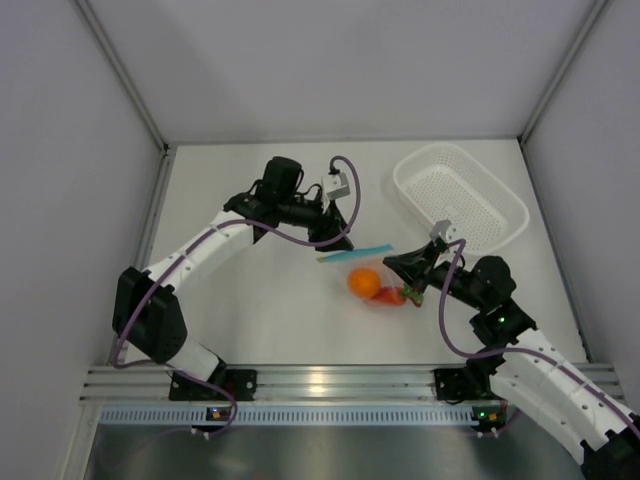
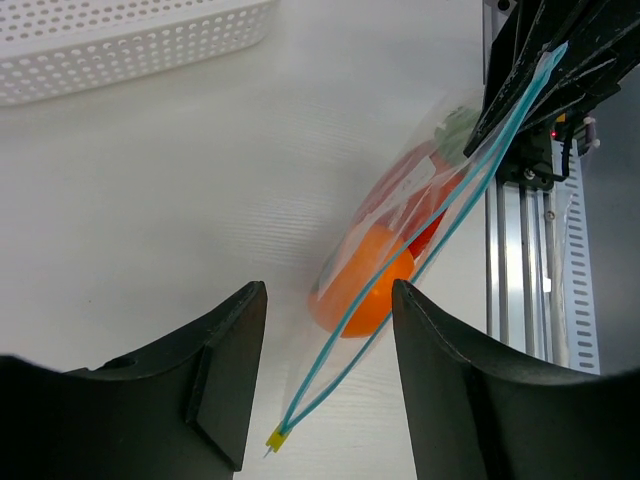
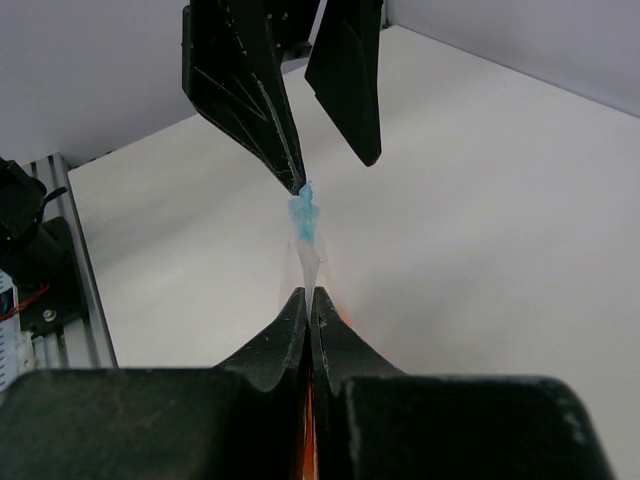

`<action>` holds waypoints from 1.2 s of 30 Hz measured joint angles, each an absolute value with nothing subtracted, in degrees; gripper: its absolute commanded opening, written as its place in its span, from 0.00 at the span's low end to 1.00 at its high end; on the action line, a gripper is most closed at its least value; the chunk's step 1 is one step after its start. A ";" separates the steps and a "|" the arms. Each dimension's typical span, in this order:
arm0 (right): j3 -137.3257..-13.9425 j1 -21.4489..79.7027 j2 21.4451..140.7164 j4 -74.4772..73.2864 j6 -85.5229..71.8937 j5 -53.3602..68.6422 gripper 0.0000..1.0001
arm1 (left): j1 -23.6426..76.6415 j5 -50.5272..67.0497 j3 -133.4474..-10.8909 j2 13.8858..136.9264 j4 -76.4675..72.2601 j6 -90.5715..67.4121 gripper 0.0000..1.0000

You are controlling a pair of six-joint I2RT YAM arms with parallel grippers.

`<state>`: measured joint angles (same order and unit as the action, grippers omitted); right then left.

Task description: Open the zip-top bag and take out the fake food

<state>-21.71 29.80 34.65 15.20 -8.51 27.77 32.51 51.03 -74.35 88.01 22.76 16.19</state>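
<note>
You have the table [image 1: 250,320] with the white basket [image 1: 512,200] at its far right. Your right gripper [image 3: 308,298] is clamped tight on one end of the zip-top bag [image 2: 400,190]. Your left gripper [image 2: 328,295] stands with its fingers apart, and the blue zip strip [image 2: 345,320] runs between them. The bag hangs above mid-table between the arms, with the orange [image 1: 363,282] and a red piece [image 1: 392,296] inside.
</note>
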 measured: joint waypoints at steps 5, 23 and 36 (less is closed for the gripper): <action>-21.71 29.80 34.63 15.22 -8.51 27.73 0.00 | 32.32 51.86 -74.35 88.03 22.76 16.21 0.56; -20.99 29.80 34.50 16.49 -8.56 28.12 0.00 | 32.40 54.70 -74.35 91.02 22.76 16.25 0.52; -20.93 29.78 34.28 17.21 -8.71 28.27 0.00 | 33.06 57.17 -74.35 92.25 22.76 16.43 0.52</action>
